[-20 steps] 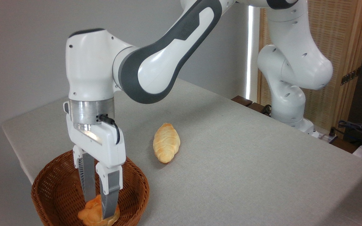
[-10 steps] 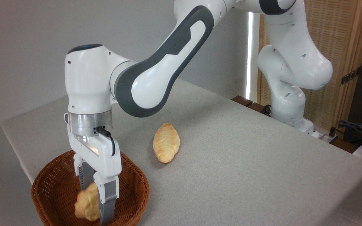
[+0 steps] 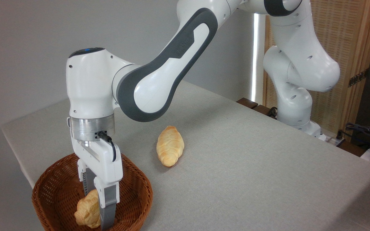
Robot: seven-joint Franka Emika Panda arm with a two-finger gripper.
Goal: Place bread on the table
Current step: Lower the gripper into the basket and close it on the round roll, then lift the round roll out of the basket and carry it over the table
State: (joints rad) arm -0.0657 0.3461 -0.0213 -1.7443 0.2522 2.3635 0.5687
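From my remote station I see the gripper (image 3: 99,221) pointing down at a slight tilt into the brown wicker basket (image 3: 48,192) at the near left corner of the table (image 3: 252,166). Its jaws are starting to close around the knotted bun (image 3: 88,212): the near grey finger (image 3: 107,210) crosses the bun's right side, and the far finger is mostly hidden behind the bun and the gripper body. The bun sticks out to the left of the fingers, golden-orange with paler folds, and sits within the basket's outline, below its far rim. I cannot tell whether its underside touches the basket floor; the bottom edge of the view cuts close there. The fingertips reach to the bottom of the frame. The wrist stands slightly tilted over the basket, its black cable looping along the gripper body. On the grey-beige cloth, well apart from the basket and to its upper right, lies the elongated braided loaf (image 3: 169,149), flat, its long axis running away from me.
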